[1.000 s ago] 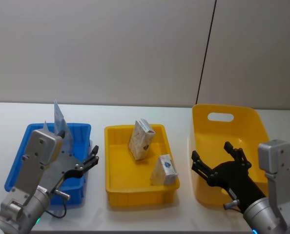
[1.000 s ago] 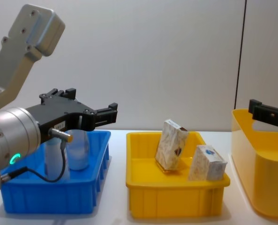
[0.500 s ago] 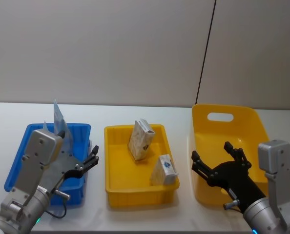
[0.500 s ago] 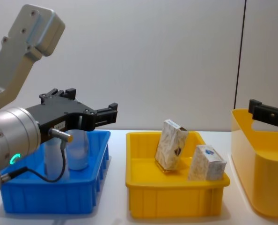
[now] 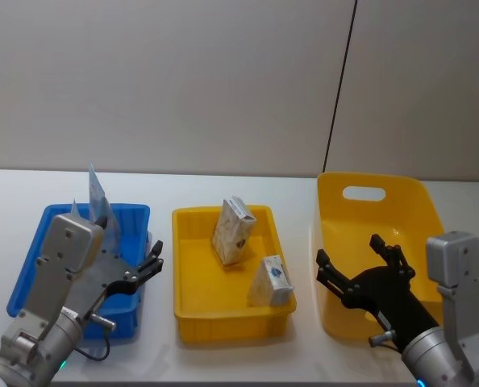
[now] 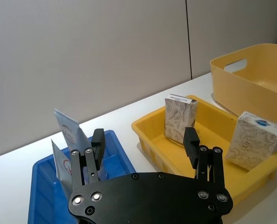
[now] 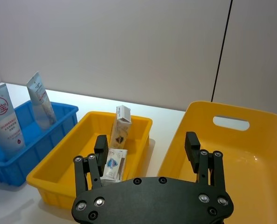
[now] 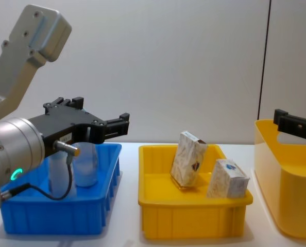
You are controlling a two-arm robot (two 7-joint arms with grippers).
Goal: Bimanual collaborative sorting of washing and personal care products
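Note:
Two pale blue-and-white tubes [image 7: 3,122] [image 7: 40,99] stand in the blue bin [image 5: 30,254] on the left; one tube's tip [image 5: 97,196] rises above its back rim. In the middle yellow tray [image 5: 231,326] a patterned carton [image 5: 233,230] leans upright, and a second carton [image 5: 272,281] sits near the tray's front right corner. My left gripper [image 5: 153,258] hovers open over the blue bin's right side, holding nothing. On the right, my right gripper [image 5: 348,254] is open above the front left part of the large yellow bin [image 5: 429,201], also holding nothing.
The three containers stand in a row on a white table in front of a grey wall. Narrow strips of bare table separate them. The large yellow bin has a handle slot [image 5: 364,193] in its back wall.

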